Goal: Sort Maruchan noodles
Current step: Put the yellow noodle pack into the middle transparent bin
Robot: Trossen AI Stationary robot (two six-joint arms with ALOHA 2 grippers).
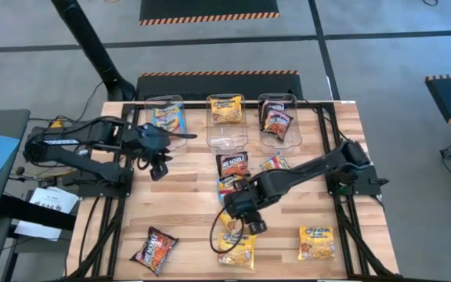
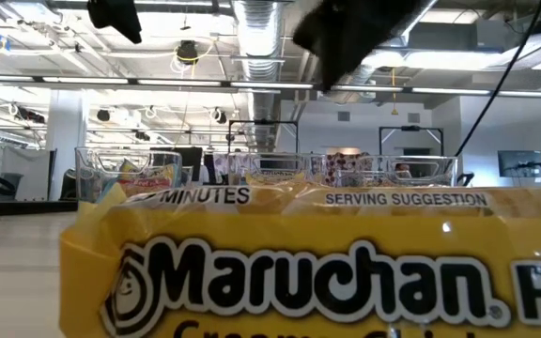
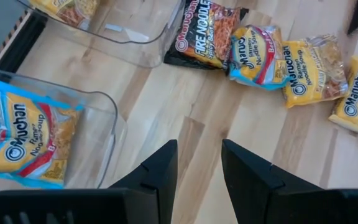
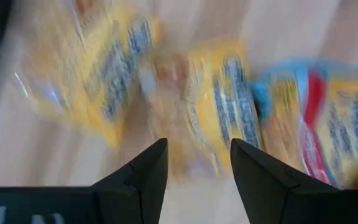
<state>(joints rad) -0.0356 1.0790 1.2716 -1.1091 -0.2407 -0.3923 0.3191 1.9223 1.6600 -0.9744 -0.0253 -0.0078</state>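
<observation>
Right hand [image 1: 245, 210], fingers spread and empty, hangs over the yellow-orange Maruchan packets [image 1: 236, 244] mid-table, likely lining up a pick; left hand [image 1: 158, 166], also spread, waits beside the blue-packet bin [image 1: 165, 106]

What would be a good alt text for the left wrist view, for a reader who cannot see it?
The left pincer, open and empty, hovers over the wooden table beside a clear bin holding light blue packets. Beyond lie a black-red packet, a blue one and yellow packets.
</observation>
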